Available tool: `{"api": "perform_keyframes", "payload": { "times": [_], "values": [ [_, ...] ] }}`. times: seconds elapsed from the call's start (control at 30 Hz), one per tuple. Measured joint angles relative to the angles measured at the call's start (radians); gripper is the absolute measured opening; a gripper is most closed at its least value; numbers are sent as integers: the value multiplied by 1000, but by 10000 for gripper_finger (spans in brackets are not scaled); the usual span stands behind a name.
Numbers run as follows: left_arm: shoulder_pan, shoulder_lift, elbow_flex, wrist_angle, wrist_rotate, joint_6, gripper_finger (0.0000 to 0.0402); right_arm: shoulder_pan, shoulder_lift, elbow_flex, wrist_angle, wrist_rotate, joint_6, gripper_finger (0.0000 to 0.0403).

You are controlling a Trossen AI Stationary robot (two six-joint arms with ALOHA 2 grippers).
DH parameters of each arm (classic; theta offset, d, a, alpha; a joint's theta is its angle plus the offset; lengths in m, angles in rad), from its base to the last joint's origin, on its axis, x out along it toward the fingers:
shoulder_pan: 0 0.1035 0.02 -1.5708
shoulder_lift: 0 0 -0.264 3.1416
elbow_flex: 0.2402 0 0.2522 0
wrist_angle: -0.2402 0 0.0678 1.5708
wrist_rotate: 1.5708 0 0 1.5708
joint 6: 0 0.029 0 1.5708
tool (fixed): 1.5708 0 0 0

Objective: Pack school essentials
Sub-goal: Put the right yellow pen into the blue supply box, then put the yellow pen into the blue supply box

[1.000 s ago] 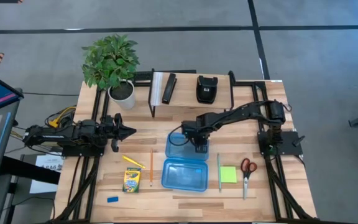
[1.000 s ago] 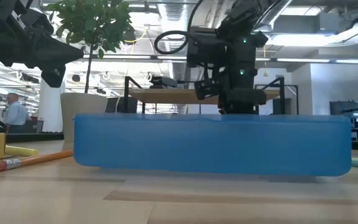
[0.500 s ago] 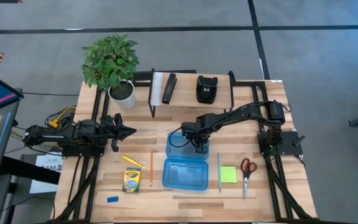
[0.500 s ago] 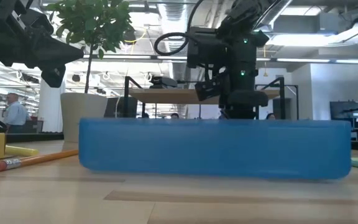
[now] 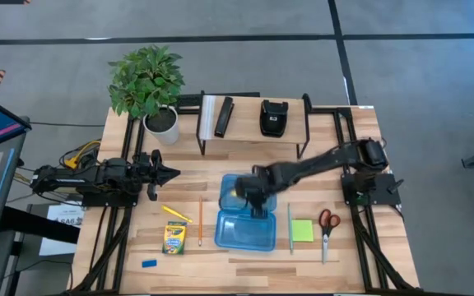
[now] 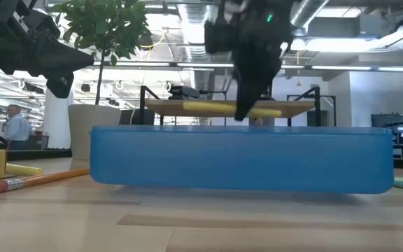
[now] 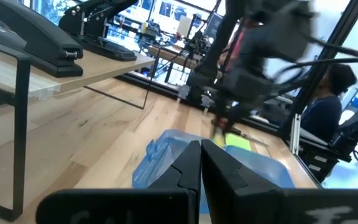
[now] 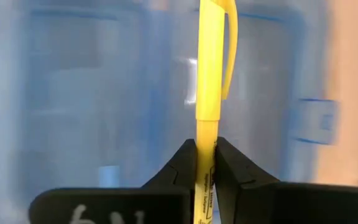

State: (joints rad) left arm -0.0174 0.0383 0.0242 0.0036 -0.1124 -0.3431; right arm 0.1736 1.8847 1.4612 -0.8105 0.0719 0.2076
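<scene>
Right pincer [image 5: 253, 197] has swung from the blue box's [image 5: 245, 230] far lid toward its near tray, lifting a yellow highlighter [image 8: 207, 81].
Pinched mid-barrel: light, stiff, slick plastic; scissors [image 5: 327, 230] wait at three o'clock; left pincer [image 7: 201, 165] pressed together.

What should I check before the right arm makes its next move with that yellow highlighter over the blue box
1. Right tool shut on the yellow highlighter: ok.
2. Highlighter above the blue box, clear of its rim: ok in the low view.
3. Space free in the box bottom: cannot tell.
4. Left tool shut and parked at the table's left side, out of the way: ok.
5. Pencil, crayon box, scissors lying outside the box, not yet packed: ok.
</scene>
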Motion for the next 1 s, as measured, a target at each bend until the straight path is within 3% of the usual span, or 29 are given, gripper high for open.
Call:
{"api": "perform_keyframes", "payload": {
  "times": [0.27,0.63,1.0],
  "values": [
    [0,0,0,0,0,-1,0,137,3,-32,120,-25,134,45],
    [0,0,0,0,0,-6,0,117,3,-149,252,-59,193,53],
    [0,0,0,0,0,-9,0,111,3,-161,282,-99,211,155]
  ]
}}
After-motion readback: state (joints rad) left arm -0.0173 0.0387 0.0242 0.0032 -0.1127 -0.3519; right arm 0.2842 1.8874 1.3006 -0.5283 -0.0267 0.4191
